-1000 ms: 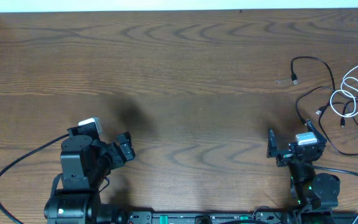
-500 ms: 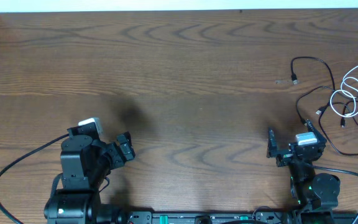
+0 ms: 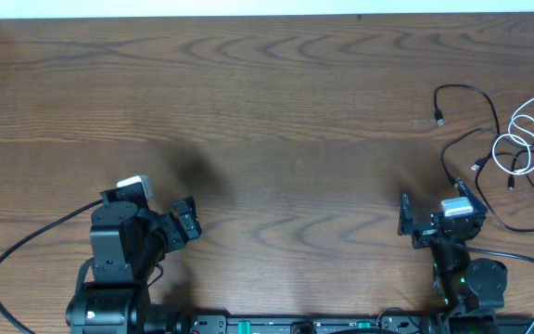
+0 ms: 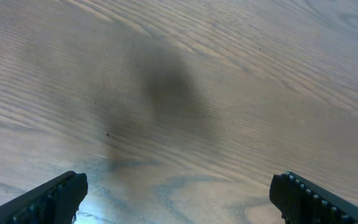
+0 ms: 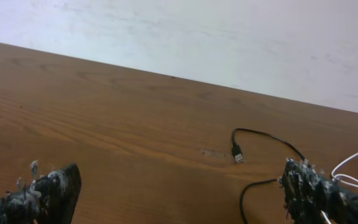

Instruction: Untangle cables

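Observation:
A looped white cable (image 3: 525, 137) lies tangled with thin black cables (image 3: 476, 139) at the table's far right. One black cable ends in a USB plug (image 3: 439, 120), also seen in the right wrist view (image 5: 237, 153). My right gripper (image 3: 431, 210) is open and empty, near the front edge, short of the tangle. Its fingers frame wood and black cable in the right wrist view (image 5: 179, 193). My left gripper (image 3: 185, 219) is open and empty at the front left, far from the cables. The left wrist view (image 4: 178, 196) shows only bare wood between its fingers.
The wooden table (image 3: 267, 111) has a white wall behind its far edge (image 5: 229, 37). Thick black arm cords run along the front left (image 3: 7, 255) and front right (image 3: 527, 255). The tangle lies close to the table's right edge.

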